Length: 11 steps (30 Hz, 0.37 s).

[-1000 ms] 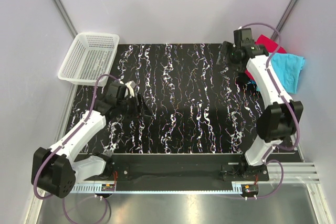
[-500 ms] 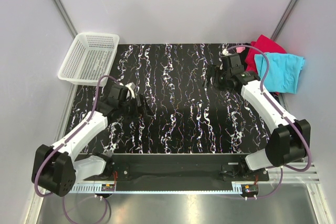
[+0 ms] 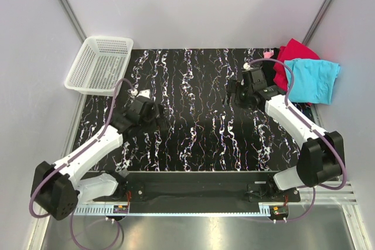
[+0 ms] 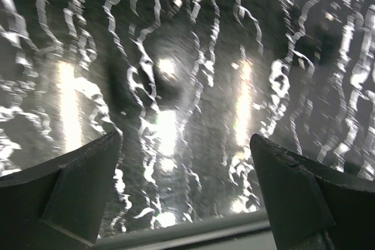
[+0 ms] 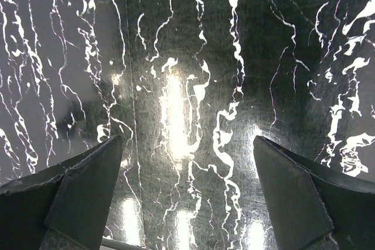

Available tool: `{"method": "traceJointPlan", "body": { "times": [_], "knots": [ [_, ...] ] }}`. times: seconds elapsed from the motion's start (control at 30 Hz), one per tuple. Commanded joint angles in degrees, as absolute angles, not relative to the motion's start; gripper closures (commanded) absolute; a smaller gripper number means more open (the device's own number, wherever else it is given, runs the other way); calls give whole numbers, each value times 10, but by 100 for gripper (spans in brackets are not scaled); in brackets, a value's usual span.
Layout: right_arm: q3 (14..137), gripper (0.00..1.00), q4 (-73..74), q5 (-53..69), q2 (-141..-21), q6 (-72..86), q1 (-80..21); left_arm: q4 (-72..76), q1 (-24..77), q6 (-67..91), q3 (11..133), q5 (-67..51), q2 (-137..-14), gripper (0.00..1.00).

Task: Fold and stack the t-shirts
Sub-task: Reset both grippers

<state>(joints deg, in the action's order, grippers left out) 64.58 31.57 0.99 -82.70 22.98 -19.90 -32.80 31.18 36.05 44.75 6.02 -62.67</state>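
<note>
Surface: black table (image 3: 193,121) with white marbling, pale walls around it; a white mesh basket (image 3: 99,62) sits at 10 o'clock.
Shirts: the turquoise t-shirt (image 3: 313,80) lies rumpled over the red t-shirt (image 3: 293,51) in a heap at 2 o'clock, at the table's far right corner; a pink scrap (image 3: 268,54) shows just beside them.
Left gripper (image 4: 184,139): jaws spread wide, nothing between them, over bare table at 8 o'clock.
Right gripper (image 5: 186,139): jaws spread wide, empty, over bare table near the heap, not touching it.
Done: nothing, by my reading; no shirt is laid flat, folded or stacked.
Left: every shirt is yet to be pulled out, folded and piled.
Writing: none legible on cloth, basket or arms.
</note>
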Motion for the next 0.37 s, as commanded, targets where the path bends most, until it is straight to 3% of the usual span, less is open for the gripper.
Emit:
{"method": "traceJointPlan", "body": {
  "times": [0.0,0.33],
  "knots": [
    [637,0,287,4,-796,237,-208,-348,330,368,494,184,-653,1],
    [620,0,275,-11,-790,229,-211,-372,338,366,522,208,-664,1]
  ]
}}
